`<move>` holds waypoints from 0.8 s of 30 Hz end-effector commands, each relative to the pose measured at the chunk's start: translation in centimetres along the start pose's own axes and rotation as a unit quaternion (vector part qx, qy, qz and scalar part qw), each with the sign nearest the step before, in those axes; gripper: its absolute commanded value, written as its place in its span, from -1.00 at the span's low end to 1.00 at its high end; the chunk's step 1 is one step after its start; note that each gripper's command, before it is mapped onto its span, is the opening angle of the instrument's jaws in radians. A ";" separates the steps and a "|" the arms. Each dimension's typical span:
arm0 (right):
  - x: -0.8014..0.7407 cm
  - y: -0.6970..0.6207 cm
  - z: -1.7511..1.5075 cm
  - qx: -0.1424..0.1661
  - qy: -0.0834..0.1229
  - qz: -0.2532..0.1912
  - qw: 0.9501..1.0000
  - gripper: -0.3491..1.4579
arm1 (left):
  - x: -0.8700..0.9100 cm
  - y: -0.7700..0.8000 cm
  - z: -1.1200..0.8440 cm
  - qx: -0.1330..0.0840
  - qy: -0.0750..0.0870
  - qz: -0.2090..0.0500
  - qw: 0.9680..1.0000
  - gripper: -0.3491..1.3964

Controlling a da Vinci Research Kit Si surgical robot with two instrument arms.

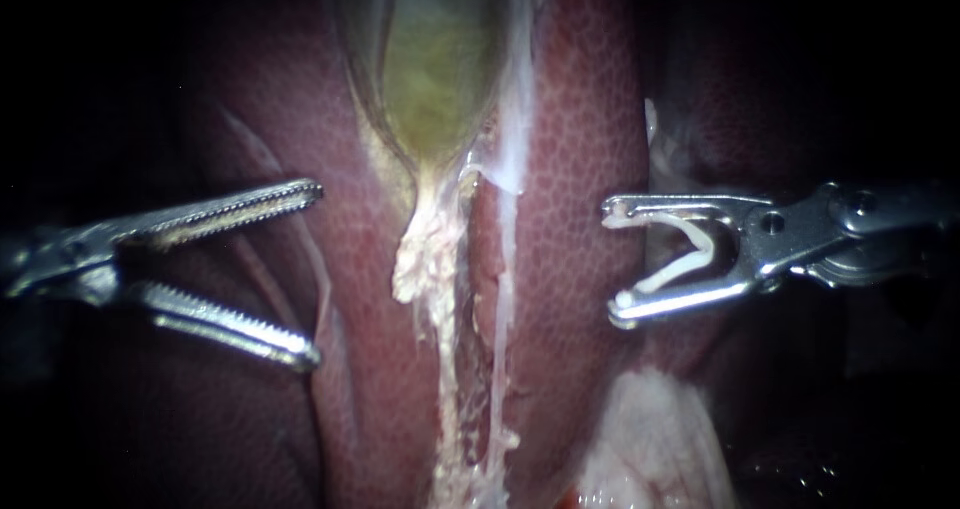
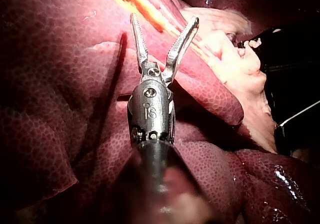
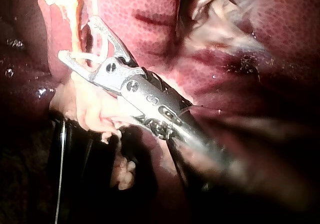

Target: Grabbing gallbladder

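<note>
I am lining up for the grab, with the gallbladder not yet gripped. Nearest me, my left instrument [image 1: 318,272] is holding its 2 toothed jaws spread wide over the liver [image 1: 575,159] and, as far as I can tell, touching nothing. Across from it, my right instrument [image 1: 611,260] is carrying a pale clip [image 1: 697,247] seated between its 2 parted jaws, clear of tissue. Farther on, the gallbladder [image 1: 435,69] is lying greenish in its bed, tapering to a pale frayed neck [image 1: 420,254] between the 2 instruments. I am judging that the next move is calling for my left jaws to go up and inward to that tapered end, then close on it.
</note>
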State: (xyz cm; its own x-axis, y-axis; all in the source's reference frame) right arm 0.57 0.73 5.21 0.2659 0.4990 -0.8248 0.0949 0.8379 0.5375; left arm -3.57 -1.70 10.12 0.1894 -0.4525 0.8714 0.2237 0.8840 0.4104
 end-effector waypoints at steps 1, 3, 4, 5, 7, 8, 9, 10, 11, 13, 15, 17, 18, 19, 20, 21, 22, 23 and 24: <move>0.00 0.00 0.00 0.000 0.000 0.000 1.000 0.05 | 0.00 0.00 0.01 0.000 0.000 0.000 1.000 0.33; 0.00 0.00 0.00 0.000 0.000 0.000 1.000 0.05 | 0.01 0.00 0.02 -0.001 0.000 0.000 1.000 0.31; 0.00 0.00 0.00 0.000 0.000 0.000 1.000 0.05 | 0.01 0.00 0.04 -0.001 0.000 0.000 1.000 0.31; 0.00 0.00 0.00 0.000 0.000 0.000 1.000 0.05 | 0.02 0.01 0.06 -0.001 0.000 0.000 1.000 0.31; 0.00 0.00 0.00 0.000 0.000 0.000 1.000 0.05 | 0.04 0.01 0.10 -0.002 0.000 0.001 1.000 0.31; 0.00 0.00 0.00 0.000 0.000 0.000 1.000 0.05 | 0.07 0.02 0.13 -0.003 0.000 0.004 1.000 0.31; 0.00 0.00 0.00 0.000 0.000 0.000 1.000 0.05 | 0.08 0.03 0.15 -0.003 0.000 0.002 1.000 0.31; 0.00 0.00 0.00 0.000 0.000 0.000 1.000 0.05 | 0.10 0.03 0.18 -0.003 0.000 -0.001 1.000 0.29; 0.00 0.00 0.00 0.000 0.000 0.000 1.000 0.05 | 0.13 0.04 0.22 -0.004 0.000 -0.006 1.000 0.29; 0.00 0.00 0.00 0.000 0.000 0.000 1.000 0.05 | 0.18 0.05 0.28 -0.006 0.000 -0.011 1.000 0.29; 0.00 0.00 0.00 0.000 0.000 0.000 1.000 0.05 | 0.23 0.06 0.36 -0.007 0.000 -0.019 1.000 0.27; 0.00 0.00 0.00 0.000 0.000 0.000 1.000 0.05 | 0.28 0.06 0.45 -0.009 0.000 -0.026 1.000 0.25; 0.00 0.00 0.00 0.000 0.000 0.000 1.000 0.05 | 0.30 0.07 0.49 -0.009 0.000 -0.026 1.000 0.25; 0.00 0.00 0.00 0.000 0.000 0.000 1.000 0.05 | 0.32 0.07 0.53 -0.008 -0.001 -0.025 1.000 0.25; 0.00 0.00 0.00 0.000 0.000 0.000 1.000 0.05 | 0.34 0.08 0.57 -0.007 -0.001 -0.028 1.000 0.25; 0.00 0.00 0.00 0.000 0.000 0.000 1.000 0.05 | 0.37 0.08 0.62 -0.007 -0.001 -0.030 1.000 0.23; 0.00 0.00 0.00 0.000 0.000 0.000 1.000 0.05 | 0.39 0.08 0.66 -0.007 -0.001 -0.032 0.999 0.21; 0.00 0.00 0.00 0.000 0.000 0.000 1.000 0.05 | 0.41 0.09 0.70 -0.007 -0.001 -0.034 0.999 0.21; 0.00 -0.01 0.00 0.000 0.000 0.000 1.000 0.05 | 0.44 0.09 0.75 -0.007 -0.001 -0.039 0.999 0.19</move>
State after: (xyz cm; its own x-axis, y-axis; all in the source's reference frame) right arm 0.57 0.73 5.20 0.2662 0.4989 -0.8247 0.0952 0.8378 0.5376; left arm -4.20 -1.73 10.77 0.1655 -0.5262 0.8341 0.2530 0.8401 0.4798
